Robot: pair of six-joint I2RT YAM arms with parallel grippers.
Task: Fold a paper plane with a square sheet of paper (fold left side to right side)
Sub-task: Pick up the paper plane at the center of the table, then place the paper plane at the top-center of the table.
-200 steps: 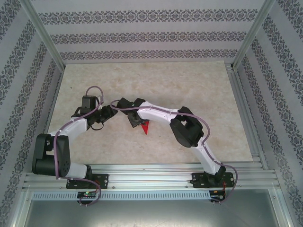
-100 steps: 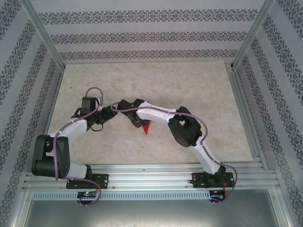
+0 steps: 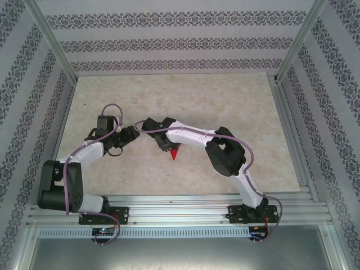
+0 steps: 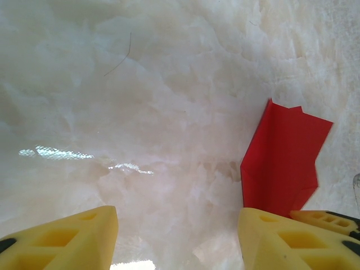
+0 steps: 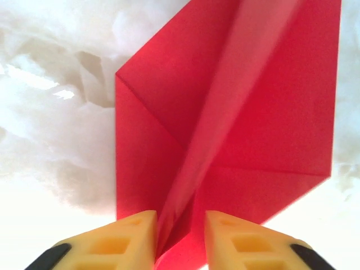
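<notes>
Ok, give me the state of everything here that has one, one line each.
paper plane: folded to a pointed shape, centre crease raised, resting on the table, not yet gripped at the crease.
right gripper: part open, closing on the paper plane's centre crease.
left gripper: open, holding nothing, low over the table beside the paper plane.

Bright, even light, with glare streaks on the table (image 4: 62, 153) and the right wrist view washed out below.
</notes>
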